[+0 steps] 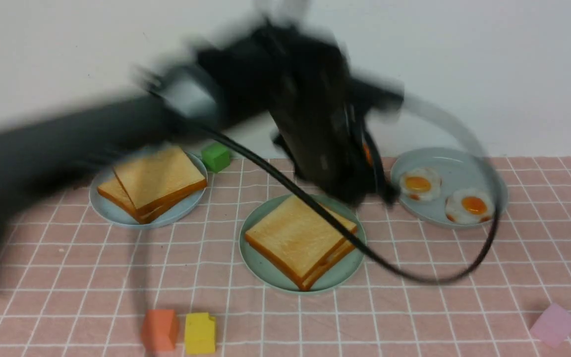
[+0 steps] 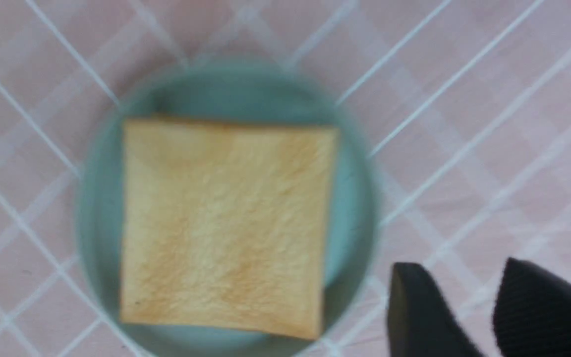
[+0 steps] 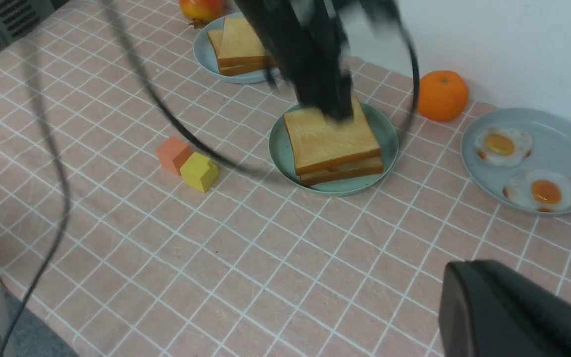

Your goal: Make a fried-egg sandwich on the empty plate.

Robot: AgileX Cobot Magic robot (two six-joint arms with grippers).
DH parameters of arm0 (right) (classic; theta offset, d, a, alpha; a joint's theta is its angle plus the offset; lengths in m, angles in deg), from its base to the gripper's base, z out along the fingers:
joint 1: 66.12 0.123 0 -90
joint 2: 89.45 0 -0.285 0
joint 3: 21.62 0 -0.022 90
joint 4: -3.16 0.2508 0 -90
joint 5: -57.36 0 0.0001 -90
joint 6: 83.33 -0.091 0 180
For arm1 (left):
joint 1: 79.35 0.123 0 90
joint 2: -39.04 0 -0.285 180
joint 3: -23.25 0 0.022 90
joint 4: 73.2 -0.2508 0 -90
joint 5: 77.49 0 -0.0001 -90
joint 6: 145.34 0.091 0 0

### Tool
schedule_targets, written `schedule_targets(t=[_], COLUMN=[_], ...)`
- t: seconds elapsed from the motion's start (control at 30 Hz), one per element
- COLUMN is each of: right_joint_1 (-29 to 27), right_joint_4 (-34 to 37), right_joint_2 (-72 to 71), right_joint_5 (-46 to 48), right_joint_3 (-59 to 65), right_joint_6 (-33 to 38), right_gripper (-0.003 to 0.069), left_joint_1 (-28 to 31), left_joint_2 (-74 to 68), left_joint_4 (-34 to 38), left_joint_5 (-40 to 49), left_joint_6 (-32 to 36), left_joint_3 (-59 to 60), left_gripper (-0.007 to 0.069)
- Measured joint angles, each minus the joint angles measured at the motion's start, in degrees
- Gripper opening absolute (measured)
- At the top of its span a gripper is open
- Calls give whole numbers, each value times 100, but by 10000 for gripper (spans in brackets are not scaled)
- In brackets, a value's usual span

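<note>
The fried-egg sandwich lies on the mint-green plate at the table's middle: two toast slices with a thin pale layer between them. The left wrist view looks straight down on its top slice and the plate. My left gripper is motion-blurred above the plate's far right edge. Its fingers stand apart, open, over bare cloth beside the plate, with nothing between them. My right gripper shows as one dark closed mass above the cloth, well short of the plate, holding nothing.
A pale blue plate with stacked toast sits far left. A grey-blue dish with two fried eggs sits far right, an orange beside it. Green, orange, yellow and pink blocks lie around. A black cable loops over the middle plate.
</note>
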Motion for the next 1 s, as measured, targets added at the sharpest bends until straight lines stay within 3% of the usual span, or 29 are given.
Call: schedule_targets(t=[0.07,0.13,0.2,0.43,0.6,0.83,1.0], right_joint_1=[0,0,0,0,0,0,0], right_joint_4=[0,27,39,106,106,108,108], right_joint_2=[0,0,0,0,0,0,0], right_joint_5=[0,0,0,0,0,0,0], right_joint_3=[0,0,0,0,0,0,0], right_joint_6=[0,0,0,0,0,0,0], right_gripper=[6,6,8,8,8,13,14], left_joint_1=[0,0,0,0,0,0,0], left_joint_2=[547,1684,2243,4525,5468,6800,7120], left_joint_4=[57,114,136,375,748,1063,1037], left_joint_5=[-80,-387,-673,-3058,-4218,-5319,-4982], left_joint_6=[0,0,0,0,0,41,41], left_joint_3=[180,921,1563,4785,6494,7365,7449], left_gripper=[141,16,-13,-13,-13,-13,-13])
